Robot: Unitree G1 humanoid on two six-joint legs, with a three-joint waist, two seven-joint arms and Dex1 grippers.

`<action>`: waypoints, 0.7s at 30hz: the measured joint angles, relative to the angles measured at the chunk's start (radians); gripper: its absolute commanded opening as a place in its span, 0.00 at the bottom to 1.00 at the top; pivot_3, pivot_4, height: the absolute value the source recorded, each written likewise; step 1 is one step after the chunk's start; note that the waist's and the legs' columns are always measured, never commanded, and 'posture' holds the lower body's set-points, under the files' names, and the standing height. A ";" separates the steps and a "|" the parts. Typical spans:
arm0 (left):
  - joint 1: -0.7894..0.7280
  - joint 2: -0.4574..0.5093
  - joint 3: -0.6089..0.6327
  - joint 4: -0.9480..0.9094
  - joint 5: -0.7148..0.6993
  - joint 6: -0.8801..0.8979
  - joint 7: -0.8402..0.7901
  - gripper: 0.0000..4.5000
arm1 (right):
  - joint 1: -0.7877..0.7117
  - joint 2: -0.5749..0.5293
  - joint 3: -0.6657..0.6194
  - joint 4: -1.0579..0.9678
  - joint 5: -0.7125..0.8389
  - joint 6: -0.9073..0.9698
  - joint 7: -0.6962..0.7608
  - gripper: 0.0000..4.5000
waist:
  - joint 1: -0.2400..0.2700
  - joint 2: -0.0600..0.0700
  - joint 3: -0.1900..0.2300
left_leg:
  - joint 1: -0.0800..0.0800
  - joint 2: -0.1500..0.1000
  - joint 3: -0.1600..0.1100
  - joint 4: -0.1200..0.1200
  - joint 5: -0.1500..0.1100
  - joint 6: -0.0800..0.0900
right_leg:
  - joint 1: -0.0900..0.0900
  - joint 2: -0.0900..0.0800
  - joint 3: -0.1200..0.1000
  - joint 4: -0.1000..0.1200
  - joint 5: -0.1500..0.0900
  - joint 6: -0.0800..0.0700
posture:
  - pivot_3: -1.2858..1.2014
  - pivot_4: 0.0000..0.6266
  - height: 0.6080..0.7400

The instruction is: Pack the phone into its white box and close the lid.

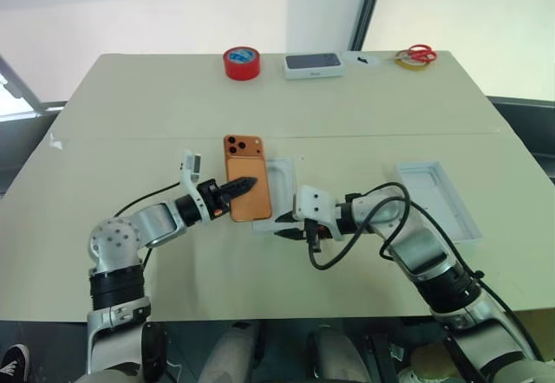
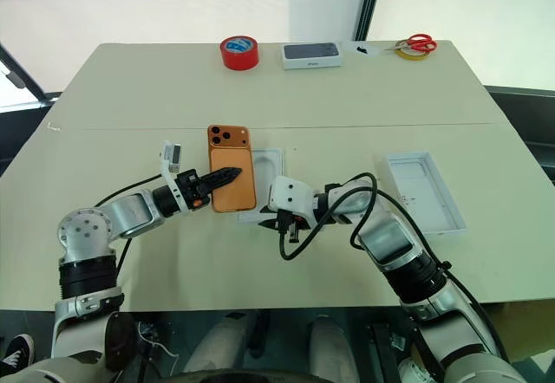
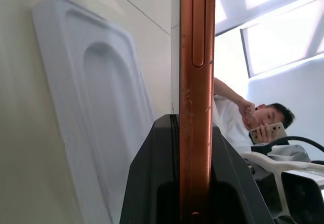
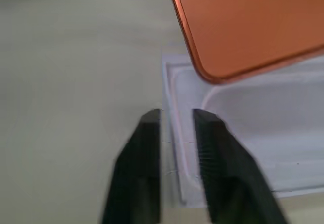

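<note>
Beige surface (image 1: 130, 114) carries all items. Lid (image 1: 439, 199) lies open side up at the right, close beside the right forearm. Thin white insert (image 1: 284, 179) with oval recess lies at centre. Orange phone (image 1: 247, 184) is held above it, clamped edgewise in the left hand (image 1: 243, 184). Right hand (image 1: 290, 230) sits at the insert's near edge, fingers (image 4: 144, 148) slightly apart, 1 each side of its rim.

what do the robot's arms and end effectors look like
Both arms are silver-grey metal with black bands and rounded joint housings. Each wrist carries a white block ahead of a left end effector and right end effector of two tapered black fingers. Loose black cables loop beside both forearms, most heavily on the right.
</note>
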 measured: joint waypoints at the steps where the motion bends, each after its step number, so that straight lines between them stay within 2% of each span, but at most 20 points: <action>1: 0.001 0.000 -0.009 0.005 0.007 -0.001 -0.004 0.00 | 0.000 -0.002 -0.006 -0.011 0.014 0.010 0.000 0.68 | 0.000 0.000 0.000 | 0.000 0.000 0.000 0.000 0.000 0.000 | 0.000 0.000 0.000 0.000 0.000 0.000 | 0.52 0.24 1.00; 3: 0.001 0.002 -0.024 0.011 0.021 -0.008 -0.017 0.00 | 0.001 -0.007 -0.024 -0.033 0.048 0.016 0.006 0.89 | 0.000 0.000 0.000 | 0.000 0.000 0.000 0.000 0.000 0.000 | 0.000 0.000 0.000 0.000 0.000 0.000 | 0.52 0.24 1.00; 6: 0.000 0.001 -0.058 0.040 0.053 -0.026 -0.049 0.00 | 0.000 -0.049 -0.116 -0.053 0.132 0.011 0.038 0.89 | 0.004 0.000 0.000 | 0.000 0.000 0.000 0.001 0.000 0.000 | 0.001 0.000 0.000 0.000 0.000 0.000 | 0.52 0.24 1.00; 10: -0.027 0.000 -0.096 0.089 0.097 -0.044 -0.085 0.00 | -0.017 -0.138 -0.216 0.023 0.160 -0.050 0.062 0.89 | 0.008 -0.002 0.001 | 0.000 -0.001 0.000 0.002 0.000 0.001 | 0.002 0.000 -0.001 -0.001 0.000 0.000 | 0.52 0.24 1.00; 14: -0.067 -0.012 -0.128 0.135 0.144 -0.070 -0.117 0.00 | -0.017 -0.192 -0.232 0.129 0.146 -0.123 0.081 0.89 | 0.011 -0.002 0.001 | 0.000 0.000 0.000 0.001 -0.001 0.001 | 0.002 -0.001 0.000 -0.001 0.000 0.000 | 0.52 0.24 1.00; 21: -0.101 -0.054 -0.128 0.198 0.180 -0.088 -0.128 0.00 | -0.010 -0.194 -0.228 0.145 0.128 -0.168 0.066 0.89 | 0.007 -0.002 0.001 | -0.001 0.000 0.000 0.002 -0.001 0.001 | 0.001 0.000 -0.001 -0.001 0.000 0.000 | 0.52 0.24 1.00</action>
